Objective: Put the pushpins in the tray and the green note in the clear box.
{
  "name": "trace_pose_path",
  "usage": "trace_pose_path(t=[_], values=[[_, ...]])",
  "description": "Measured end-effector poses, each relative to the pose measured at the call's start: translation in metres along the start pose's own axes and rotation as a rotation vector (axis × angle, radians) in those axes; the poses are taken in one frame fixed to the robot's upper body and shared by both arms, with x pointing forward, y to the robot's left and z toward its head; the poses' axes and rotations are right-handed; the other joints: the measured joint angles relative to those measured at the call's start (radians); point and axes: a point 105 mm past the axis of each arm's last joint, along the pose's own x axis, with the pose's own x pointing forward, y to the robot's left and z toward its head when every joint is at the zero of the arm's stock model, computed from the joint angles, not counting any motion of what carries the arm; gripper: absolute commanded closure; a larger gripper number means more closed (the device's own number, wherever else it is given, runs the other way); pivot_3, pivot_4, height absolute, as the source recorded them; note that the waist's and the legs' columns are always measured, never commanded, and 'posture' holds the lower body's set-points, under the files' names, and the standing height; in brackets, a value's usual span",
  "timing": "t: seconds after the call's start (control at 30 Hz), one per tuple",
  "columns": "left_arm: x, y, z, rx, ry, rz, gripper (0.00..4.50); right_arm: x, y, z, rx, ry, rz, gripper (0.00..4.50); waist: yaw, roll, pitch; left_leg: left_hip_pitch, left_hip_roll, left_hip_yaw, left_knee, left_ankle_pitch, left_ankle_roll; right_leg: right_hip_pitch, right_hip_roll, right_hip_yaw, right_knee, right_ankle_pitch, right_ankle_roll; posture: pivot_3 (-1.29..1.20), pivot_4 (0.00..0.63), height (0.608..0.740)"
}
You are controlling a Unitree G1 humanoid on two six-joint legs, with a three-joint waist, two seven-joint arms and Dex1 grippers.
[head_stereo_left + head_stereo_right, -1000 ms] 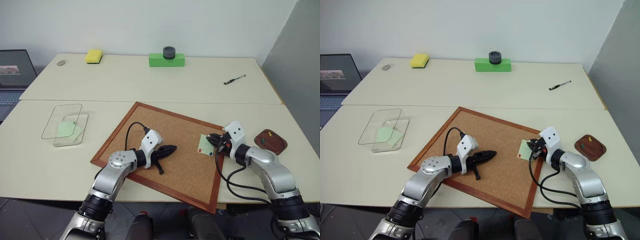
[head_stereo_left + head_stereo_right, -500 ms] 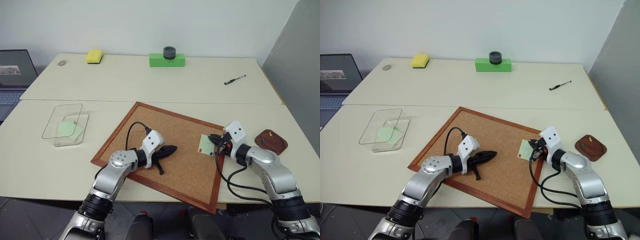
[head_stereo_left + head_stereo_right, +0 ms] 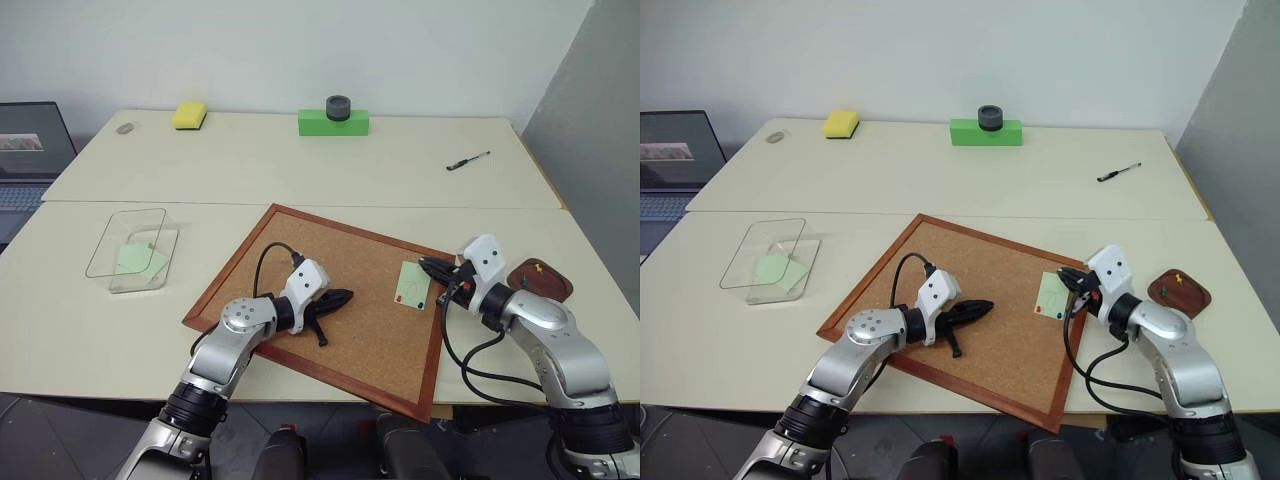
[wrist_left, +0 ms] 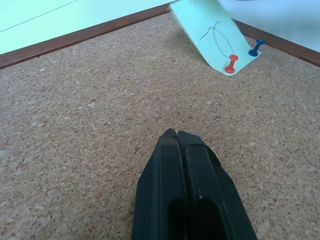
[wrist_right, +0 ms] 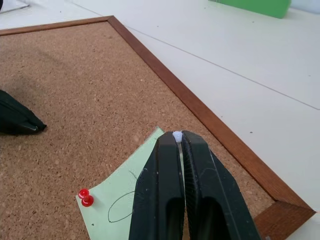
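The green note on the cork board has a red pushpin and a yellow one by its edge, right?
No: the left wrist view shows a red pushpin and a blue pushpin, not yellow, by the edge of the green note.

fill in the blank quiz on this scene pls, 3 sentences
The green note lies on the ___ board. Near the red pushpin stands a second pushpin, coloured ___. The left gripper and the right gripper are both ___.
Missing words: cork; blue; shut.
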Motion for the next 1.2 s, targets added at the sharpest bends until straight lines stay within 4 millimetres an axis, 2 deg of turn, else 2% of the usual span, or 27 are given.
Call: trace_pose_path(t=[0.23, 0.33, 0.43, 0.53, 0.63, 0.83, 1.03, 1.13, 1.17, 1.2], values=[[-0.001, -0.001, 0.0, 0.007, 0.001, 0.0, 4.5, -0.025, -0.018, 0.009, 0.007, -0.017, -0.102, 4.49, 0.0, 0.0, 0.0, 0.0, 0.0, 0.0, -0.001, 0.0, 0.0, 0.0, 0.0, 0.0, 0.0, 0.0, 0.0, 0.0, 0.15, 0.74], [-0.001, -0.002, 0.0, 0.012, 0.003, 0.002, 4.5, -0.048, -0.03, 0.001, 0.0, 0.032, -0.178, 4.49, 0.001, 0.0, 0.0, 0.0, 0.0, 0.0, -0.001, 0.0, 0.0, 0.0, 0.0, 0.0, -0.001, 0.0, 0.0, 0.0, 0.15, 0.74], [-0.001, -0.002, 0.0, 0.013, 0.004, 0.004, 4.5, -0.071, -0.041, -0.016, -0.023, 0.122, -0.252, 4.49, 0.0, 0.0, 0.0, -0.001, 0.0, 0.0, -0.001, 0.0, 0.0, 0.0, 0.0, 0.0, -0.002, 0.0, 0.0, 0.0, 0.15, 0.74], [-0.003, -0.003, -0.001, 0.014, 0.006, 0.011, 4.5, -0.097, -0.066, -0.032, -0.085, 0.224, -0.392, 4.49, -0.004, 0.001, -0.001, 0.0, 0.0, 0.001, -0.001, 0.0, 0.0, 0.0, 0.0, 0.001, -0.002, -0.001, -0.001, 0.0, 0.15, 0.74], [-0.004, -0.002, -0.002, 0.014, 0.015, 0.015, 4.5, -0.111, -0.085, -0.039, -0.124, 0.278, -0.495, 4.49, -0.01, 0.001, -0.001, 0.0, 0.0, 0.001, -0.001, 0.0, 0.0, 0.0, 0.0, 0.001, -0.002, -0.001, -0.001, 0.0, 0.15, 0.74], [-0.005, -0.002, -0.001, 0.016, 0.02, 0.014, 4.5, -0.119, -0.099, -0.055, -0.143, 0.346, -0.536, 4.49, -0.017, 0.002, -0.001, 0.0, 0.0, 0.001, -0.001, 0.0, 0.0, 0.0, 0.0, 0.001, -0.003, -0.001, -0.001, 0.0, 0.15, 0.74], [-0.006, -0.002, -0.001, 0.014, 0.026, 0.013, 4.5, -0.111, -0.112, -0.058, -0.162, 0.366, -0.534, 4.49, -0.022, 0.002, -0.001, 0.0, 0.0, 0.001, -0.001, 0.0, 0.0, 0.001, 0.0, 0.001, -0.003, -0.001, -0.001, 0.0, 0.15, 0.74], [-0.006, -0.003, -0.001, 0.014, 0.027, 0.012, 4.5, -0.109, -0.117, -0.065, -0.148, 0.385, -0.536, 4.49, -0.022, 0.002, -0.001, 0.0, 0.0, 0.001, -0.001, 0.0, 0.0, 0.001, 0.0, 0.001, -0.003, -0.001, -0.001, 0.0, 0.15, 0.74], [-0.006, -0.003, -0.001, 0.014, 0.027, 0.012, 4.5, -0.108, -0.117, -0.068, -0.142, 0.393, -0.535, 4.01, -0.022, 0.002, -0.001, 0.0, 0.0, 0.001, -0.001, 0.0, 0.0, 0.001, 0.0, 0.001, -0.003, -0.001, -0.001, 0.0, 0.15, 0.74], [-0.006, -0.003, -0.001, 0.015, 0.027, 0.012, 4.5, -0.107, -0.117, -0.07, -0.137, 0.4, -0.529, 3.95, -0.022, 0.002, -0.001, 0.0, 0.0, 0.001, -0.002, 0.0, 0.0, 0.001, 0.0, 0.001, -0.003, -0.001, -0.001, 0.0, 0.15, 0.74]])
